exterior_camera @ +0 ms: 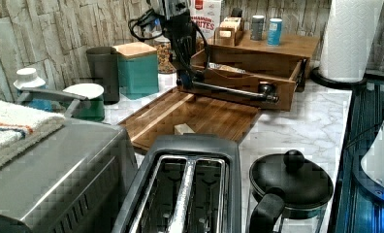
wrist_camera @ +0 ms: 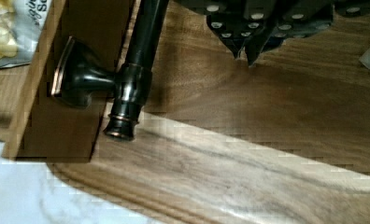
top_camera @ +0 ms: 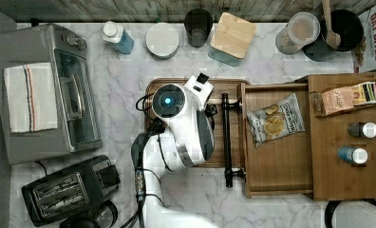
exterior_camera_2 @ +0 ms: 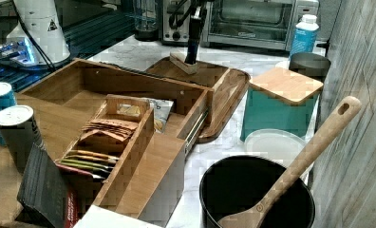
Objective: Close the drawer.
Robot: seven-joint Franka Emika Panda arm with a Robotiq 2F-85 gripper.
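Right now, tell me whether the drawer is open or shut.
Open. The drawer is pulled out from under the cabinet top; its inside and a snack bag show, and its black handle overhangs the tray.

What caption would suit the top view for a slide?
Robot arm's pincer beside the black handle of an open wooden drawer holding a snack bag.

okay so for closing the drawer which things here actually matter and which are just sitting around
Matter:
- open brown wooden drawer
- its long black bar handle
- gripper, shut, beside the handle

Just sitting around:
- chip bag in the drawer
- dark wooden serving tray
- black toaster
- teal wooden-lidded canister
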